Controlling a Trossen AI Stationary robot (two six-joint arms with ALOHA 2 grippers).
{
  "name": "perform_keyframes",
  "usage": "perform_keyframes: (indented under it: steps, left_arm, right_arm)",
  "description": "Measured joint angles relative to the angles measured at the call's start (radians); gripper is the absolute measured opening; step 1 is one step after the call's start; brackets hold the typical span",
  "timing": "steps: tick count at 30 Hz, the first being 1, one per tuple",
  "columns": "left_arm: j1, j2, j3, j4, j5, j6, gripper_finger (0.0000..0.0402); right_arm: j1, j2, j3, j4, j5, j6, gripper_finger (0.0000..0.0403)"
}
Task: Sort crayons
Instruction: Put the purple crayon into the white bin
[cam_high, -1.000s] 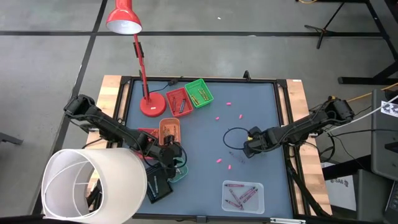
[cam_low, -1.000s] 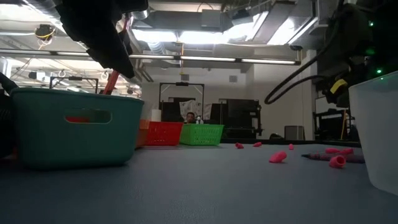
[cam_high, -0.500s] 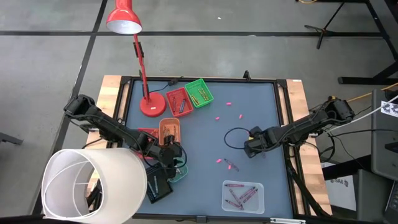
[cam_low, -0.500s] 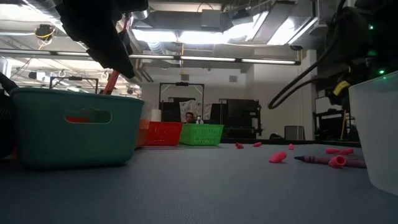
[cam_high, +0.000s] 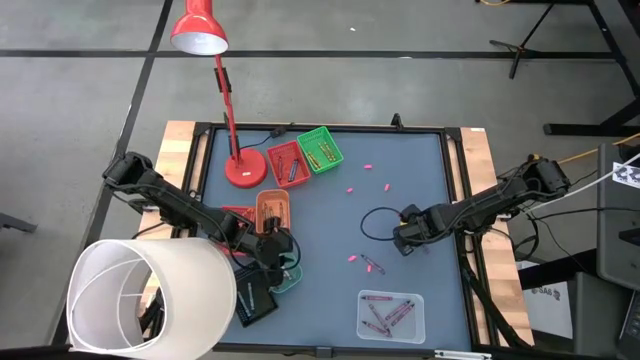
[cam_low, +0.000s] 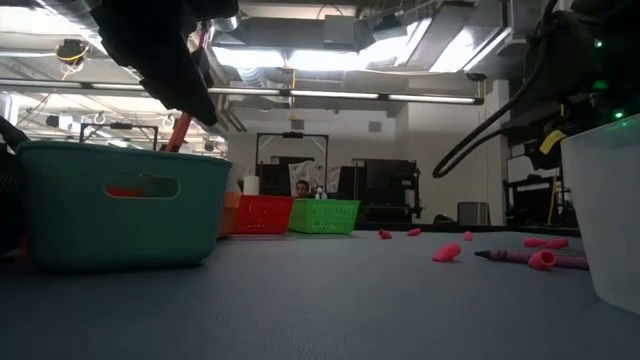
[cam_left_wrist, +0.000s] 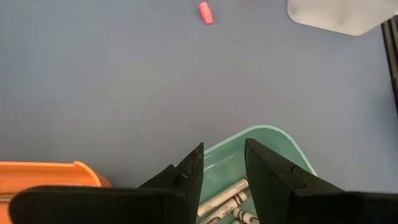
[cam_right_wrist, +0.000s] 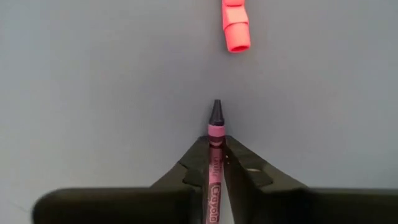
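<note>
My right wrist view shows what the others cannot: my right gripper (cam_right_wrist: 214, 163) is clenched on a purple crayon (cam_right_wrist: 214, 134), both fingers (cam_right_wrist: 194, 163) pressed to its sides, its dark tip pointing at a pink eraser cap (cam_right_wrist: 235, 26) lying just ahead on the grey surface (cam_right_wrist: 93, 81). From above, that right gripper (cam_high: 401, 240) is only a dark shape at mid-surface, and the crayon (cam_high: 373, 265) shows as a thin sliver beside it. The low view catches the purple crayon (cam_low: 512, 257) lying flat among pink eraser caps, with the gripper itself hidden behind a white tray (cam_low: 607, 215) cut off at the edge.

My left gripper (cam_left_wrist: 222, 165) hangs released over the teal tray (cam_left_wrist: 273, 140), which holds white-wrapped crayons (cam_left_wrist: 225, 191), partly covered by my fingers.

A second ago my right fingers stood partly open; now they have closed on the crayon. My left arm has stayed put.
</note>
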Motion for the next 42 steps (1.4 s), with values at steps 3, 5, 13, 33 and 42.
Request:
perform_keyframes:
  steps: [3, 5, 13, 33, 42]
  left_arm:
    - [0.0, 0.0, 0.0, 0.0, -0.037, 0.0, 0.01]
    - [0.0, 0.0, 0.0, 0.0, -0.061, 0.0, 0.01]
    - [0.001, 0.0, 0.0, 0.064, -0.154, 0.026, 0.01]
    - [0.187, -0.414, 0.006, -0.119, -0.168, 0.297, 0.01]
    - [0.144, -0.75, -0.252, -0.087, -0.237, 0.257, 0.01]
  right_arm:
    - [0.0, 0.0, 0.0, 0.002, 0.001, -0.021, 0.0028]
    - [0.0, -0.001, 0.0, 0.002, 0.001, -0.025, 0.0022]
    - [0.0, -0.002, 0.0, 0.004, 0.002, -0.053, 0.0018]
    - [0.0, 0.0, 0.17, 0.026, -0.007, -0.183, 0.0017]
    - [0.001, -0.001, 0.314, 0.046, -0.024, -0.288, 0.0017]
